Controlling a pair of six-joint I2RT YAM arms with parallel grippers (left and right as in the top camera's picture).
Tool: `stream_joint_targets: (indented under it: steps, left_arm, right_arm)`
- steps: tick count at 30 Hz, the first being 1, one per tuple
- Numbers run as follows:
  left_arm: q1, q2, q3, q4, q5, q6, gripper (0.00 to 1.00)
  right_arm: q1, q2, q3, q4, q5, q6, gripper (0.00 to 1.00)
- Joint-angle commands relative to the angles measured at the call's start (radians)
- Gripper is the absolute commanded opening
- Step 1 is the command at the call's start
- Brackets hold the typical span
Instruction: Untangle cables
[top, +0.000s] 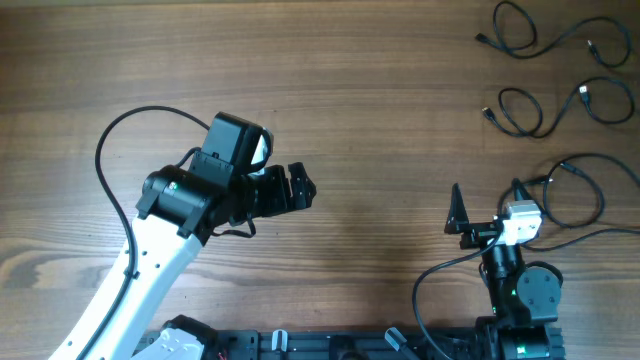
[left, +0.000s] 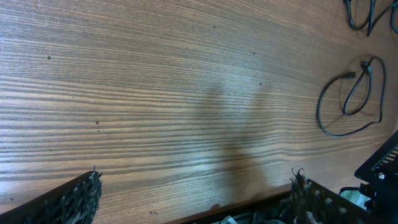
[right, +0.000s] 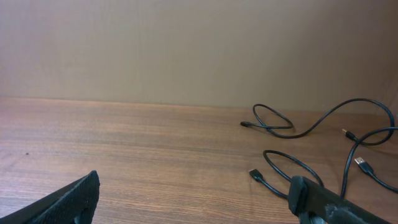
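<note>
Black cables (top: 540, 48) lie separate, one beside and two beyond the right gripper (top: 487, 205). Its jaws stand apart; left gripper (top: 303, 188), well left of it, likewise

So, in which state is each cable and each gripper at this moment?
far cable: loose, looped, apart from the others.
middle cable: loose, looped, apart from the others.
near cable: loose, looped, not held.
left gripper: open, empty.
right gripper: open, empty.

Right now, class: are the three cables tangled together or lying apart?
Apart. Top cable, middle cable and nearest cable lie separately, none crossing another.
</note>
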Motion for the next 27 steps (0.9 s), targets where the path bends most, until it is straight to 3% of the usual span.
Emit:
stream_joint_targets:
  steps: [1,21,27]
  left_arm:
    - [-0.004,0.005,0.018,0.003,-0.010,0.015,1.00]
    - [-0.004,0.015,0.016,-0.039,-0.010,0.016,1.00]
    - [-0.004,-0.032,-0.070,-0.005,-0.018,0.016,1.00]
  right_arm:
    - [-0.005,-0.010,-0.001,0.003,-0.005,0.020,1.00]
    - [-0.005,-0.010,-0.001,0.003,-0.005,0.020,1.00]
    - [-0.005,-0.010,-0.001,0.003,-0.005,0.020,1.00]
